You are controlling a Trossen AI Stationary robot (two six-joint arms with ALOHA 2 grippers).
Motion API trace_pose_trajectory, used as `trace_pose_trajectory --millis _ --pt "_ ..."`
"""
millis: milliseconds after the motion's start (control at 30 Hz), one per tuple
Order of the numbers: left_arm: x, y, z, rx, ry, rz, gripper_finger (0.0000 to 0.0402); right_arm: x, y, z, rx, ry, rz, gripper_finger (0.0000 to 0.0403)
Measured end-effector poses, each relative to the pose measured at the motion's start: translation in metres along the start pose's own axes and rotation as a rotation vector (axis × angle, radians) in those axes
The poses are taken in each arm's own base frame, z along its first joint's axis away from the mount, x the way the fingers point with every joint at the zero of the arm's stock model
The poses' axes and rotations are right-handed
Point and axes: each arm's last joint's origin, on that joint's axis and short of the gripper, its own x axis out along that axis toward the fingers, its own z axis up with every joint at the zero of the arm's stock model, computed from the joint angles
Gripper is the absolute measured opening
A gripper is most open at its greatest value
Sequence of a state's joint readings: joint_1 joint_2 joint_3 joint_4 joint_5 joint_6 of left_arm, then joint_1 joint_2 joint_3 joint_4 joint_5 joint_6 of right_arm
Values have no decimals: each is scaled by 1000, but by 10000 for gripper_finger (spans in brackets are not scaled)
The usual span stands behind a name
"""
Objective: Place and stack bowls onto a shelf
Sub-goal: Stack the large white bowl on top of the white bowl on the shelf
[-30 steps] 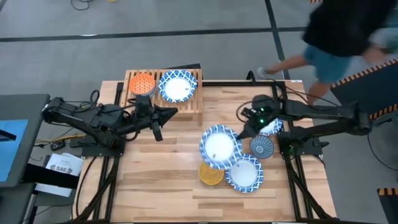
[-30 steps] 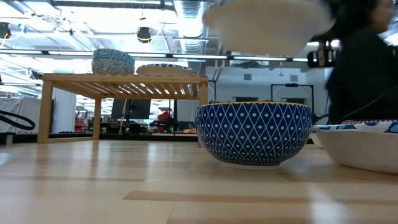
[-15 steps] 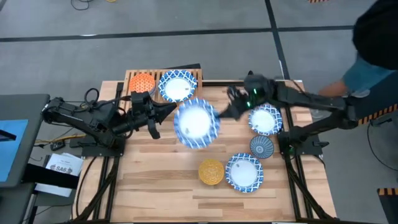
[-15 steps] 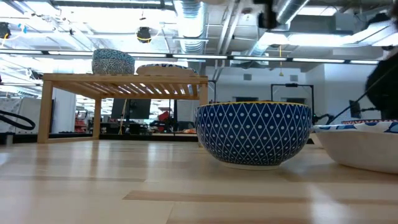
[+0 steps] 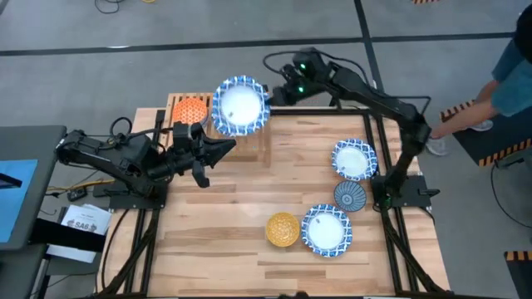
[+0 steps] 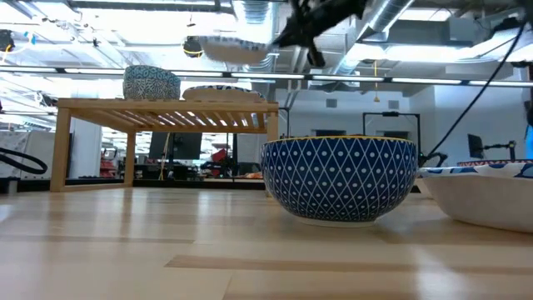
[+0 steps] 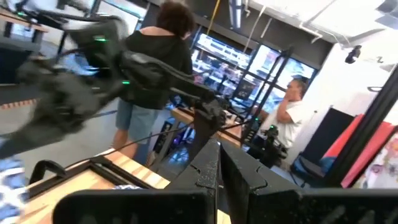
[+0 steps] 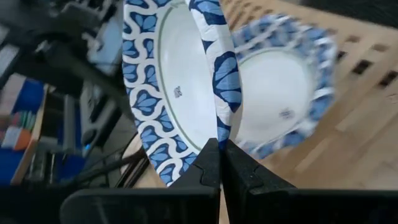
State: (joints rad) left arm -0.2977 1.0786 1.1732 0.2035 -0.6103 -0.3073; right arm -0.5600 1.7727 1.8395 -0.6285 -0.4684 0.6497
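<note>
My right gripper (image 5: 271,95) is shut on a wide blue-and-white bowl (image 5: 240,105) and holds it in the air over the light-wood shelf (image 5: 259,133). In the low view the bowl (image 6: 236,52) hangs well above the shelf top (image 6: 166,105). On the shelf rest an orange bowl (image 5: 191,110) and another wide patterned bowl (image 8: 283,106), directly under the held one. My left gripper (image 5: 228,148) is shut on nothing, just in front of the shelf, pointing toward the table's right. My right gripper pinches the wide bowl's rim (image 8: 221,121) between its two fingers, one on the white inside and one on the patterned outside. It comes from the table's right, slanting down. The bowl is lifted clear above the shelf, its opening up.
On the table's right part stand a wide patterned bowl (image 5: 355,159), a small dark blue bowl (image 5: 350,196), a yellow bowl (image 5: 283,229) and another wide bowl (image 5: 327,230). A person (image 5: 507,75) stands beyond the far right corner.
My right gripper has carried the wide bowl up from above the table's middle right and toward the far left, and now has it over the shelf. The bowl has stayed in the shut fingers, clear of everything.
</note>
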Motion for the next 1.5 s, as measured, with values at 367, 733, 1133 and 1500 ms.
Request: trace_pose_trajectory --millis 367,733,1133,1500 --pt "0 -1 2 -24 -10 -31 0 28 -28 13 131 16 -54 53" --pt "0 -2 2 -24 -10 -34 0 32 -23 11 106 13 -35 60" --pt "0 -2 2 -24 -10 -34 0 34 -20 10 95 0 -34 123" --pt "0 -1 2 -23 -10 -33 0 25 -34 21 110 -28 -52 251"
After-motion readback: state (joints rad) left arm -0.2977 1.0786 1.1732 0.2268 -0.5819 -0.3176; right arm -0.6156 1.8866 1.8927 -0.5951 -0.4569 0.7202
